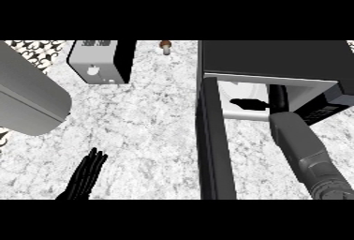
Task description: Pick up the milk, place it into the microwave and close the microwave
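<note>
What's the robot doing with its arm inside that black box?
The robot's right arm reaches into the open black microwave. Its right hand shows as a dark shape inside the pale cavity; whether it holds the milk cannot be told. The microwave's black door stands open toward the robot. The left hand rests open at the lower left over the speckled white counter.

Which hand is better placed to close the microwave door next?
Probably the left hand: it rests open beside the open door. The right forearm reaches inside the microwave, its hand partly visible.
</note>
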